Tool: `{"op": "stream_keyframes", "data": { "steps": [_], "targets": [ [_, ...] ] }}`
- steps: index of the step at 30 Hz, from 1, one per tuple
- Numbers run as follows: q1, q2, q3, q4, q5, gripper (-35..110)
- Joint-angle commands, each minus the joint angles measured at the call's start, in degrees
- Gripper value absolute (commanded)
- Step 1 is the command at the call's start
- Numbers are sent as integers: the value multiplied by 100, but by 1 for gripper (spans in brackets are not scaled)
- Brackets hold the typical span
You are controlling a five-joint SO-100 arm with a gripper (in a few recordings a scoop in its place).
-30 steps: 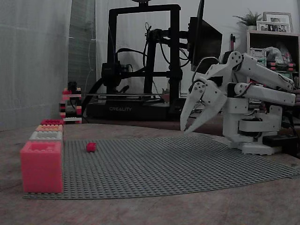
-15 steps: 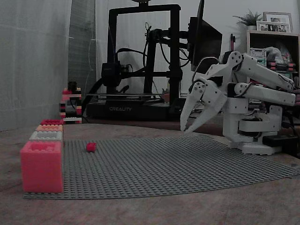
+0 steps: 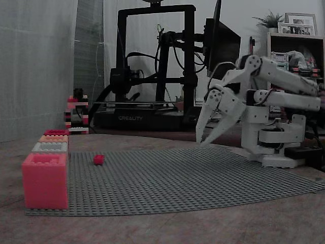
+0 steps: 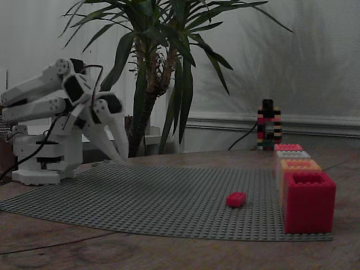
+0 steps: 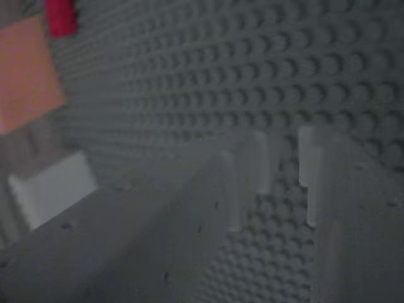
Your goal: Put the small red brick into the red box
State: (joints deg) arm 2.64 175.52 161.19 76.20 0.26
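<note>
The small red brick (image 3: 98, 159) (image 4: 235, 199) lies on the grey studded baseplate (image 3: 177, 178), just beside the row of boxes. The red box (image 4: 308, 201), deep crimson, is the nearest of the row in one fixed view and the farthest (image 3: 56, 132) in the other. My white gripper (image 3: 201, 142) (image 4: 117, 160) hangs tilted down over the plate's far side, well away from the brick. In the wrist view my gripper (image 5: 284, 164) shows a narrow gap between its fingers, with only studs in it. A blurred red shape (image 5: 60, 16) sits at that view's top left.
A pink-coral box (image 3: 44, 180), a white-grey box (image 3: 50, 147) and an orange box (image 3: 53, 138) line up with the red one. A striped brick tower (image 3: 76, 114) stands behind them. A black 3D printer (image 3: 152, 66), a shelf (image 3: 294, 46) and a plant (image 4: 157, 67) lie beyond the table.
The arm's upper links have shifted very slightly; the gripper stays almost where it was. The brick and the boxes have not moved.
</note>
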Motion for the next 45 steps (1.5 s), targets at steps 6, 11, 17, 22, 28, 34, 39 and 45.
{"op": "stream_keyframes", "data": {
  "steps": [6,11,17,22,28,34,39,45],
  "targets": [
    [404,-4271,-3129,-1292,-149,3],
    [404,-6855,-4948,-1354,-158,11],
    [422,-9149,-7005,-1274,-158,18],
    [413,-10283,-8411,-1090,-62,26],
    [352,-11259,-9642,-686,9,25],
    [369,-11751,-10239,-483,0,24],
    [387,-11927,-10494,-431,-105,23],
    [615,-12252,-10723,-396,-255,22]
  ]
}}
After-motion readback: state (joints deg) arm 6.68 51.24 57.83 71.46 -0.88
